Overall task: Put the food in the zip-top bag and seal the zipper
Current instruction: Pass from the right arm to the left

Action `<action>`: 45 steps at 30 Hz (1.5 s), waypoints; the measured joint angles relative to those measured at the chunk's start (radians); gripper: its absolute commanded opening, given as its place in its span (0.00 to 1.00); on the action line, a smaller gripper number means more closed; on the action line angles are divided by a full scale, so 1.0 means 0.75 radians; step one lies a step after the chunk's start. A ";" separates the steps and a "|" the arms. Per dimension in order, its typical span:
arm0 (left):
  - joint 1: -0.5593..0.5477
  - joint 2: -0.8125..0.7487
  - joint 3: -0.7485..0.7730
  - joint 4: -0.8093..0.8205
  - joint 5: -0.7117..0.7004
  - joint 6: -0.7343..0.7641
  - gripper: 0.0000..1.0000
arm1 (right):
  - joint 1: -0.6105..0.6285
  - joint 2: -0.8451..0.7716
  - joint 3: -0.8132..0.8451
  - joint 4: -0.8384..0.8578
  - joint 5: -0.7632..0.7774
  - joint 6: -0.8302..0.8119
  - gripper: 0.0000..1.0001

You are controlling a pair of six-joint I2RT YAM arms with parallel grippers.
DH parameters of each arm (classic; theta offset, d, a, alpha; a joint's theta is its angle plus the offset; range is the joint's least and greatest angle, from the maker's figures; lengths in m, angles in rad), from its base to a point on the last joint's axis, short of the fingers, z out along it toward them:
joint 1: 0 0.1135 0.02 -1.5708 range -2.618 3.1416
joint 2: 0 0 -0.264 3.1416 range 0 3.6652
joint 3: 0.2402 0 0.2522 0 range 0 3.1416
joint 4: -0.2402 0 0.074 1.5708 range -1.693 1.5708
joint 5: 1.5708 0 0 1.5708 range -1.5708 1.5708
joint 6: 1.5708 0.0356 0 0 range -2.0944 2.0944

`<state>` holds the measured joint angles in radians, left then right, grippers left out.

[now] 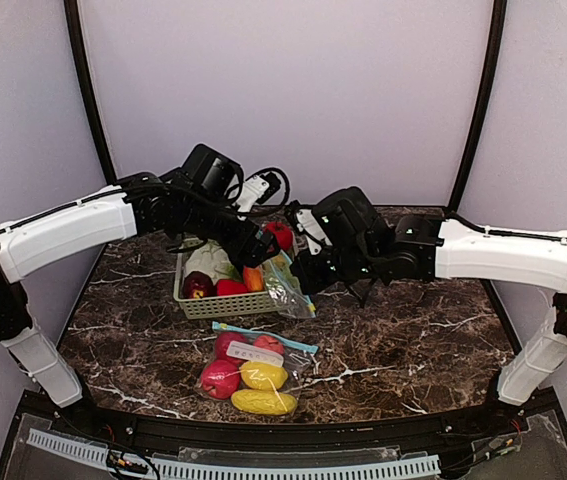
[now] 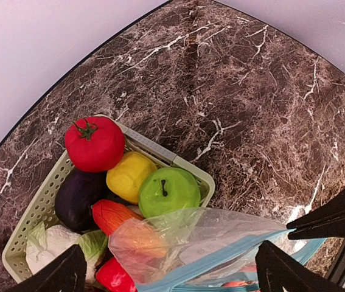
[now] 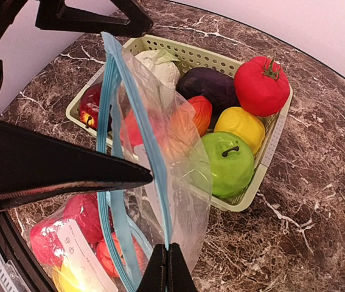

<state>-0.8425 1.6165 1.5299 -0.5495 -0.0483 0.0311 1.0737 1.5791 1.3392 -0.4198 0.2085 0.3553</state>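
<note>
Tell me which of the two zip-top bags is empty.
The clear blue-zippered plastic bag pinched by the right gripper; the other bag, flat on the dark marble table, holds red and yellow toy fruit.

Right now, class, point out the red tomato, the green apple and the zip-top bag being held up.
Red tomato (image 2: pixel 96 149): left wrist view, middle of its glossy skin, below the stem.
Green apple (image 2: pixel 175 194): left wrist view, its top, beside the stem.
Held zip-top bag (image 3: pixel 181 152): right wrist view, its clear side wall.
</note>
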 measured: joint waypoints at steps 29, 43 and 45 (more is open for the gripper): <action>0.013 0.025 -0.066 0.024 0.040 0.160 0.01 | 0.000 0.000 0.002 -0.035 0.053 -0.010 0.12; 0.012 -0.100 -0.282 0.280 -0.060 -0.470 0.01 | 0.005 -0.001 -0.004 -0.067 0.200 0.306 0.79; 0.013 -0.118 -0.318 0.326 -0.069 -0.544 0.01 | 0.009 -0.002 -0.028 -0.065 0.225 0.384 0.81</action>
<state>-0.8330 1.5280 1.2915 -0.3054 -0.1001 -0.3771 1.0805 1.5780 1.3182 -0.4686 0.3775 0.6430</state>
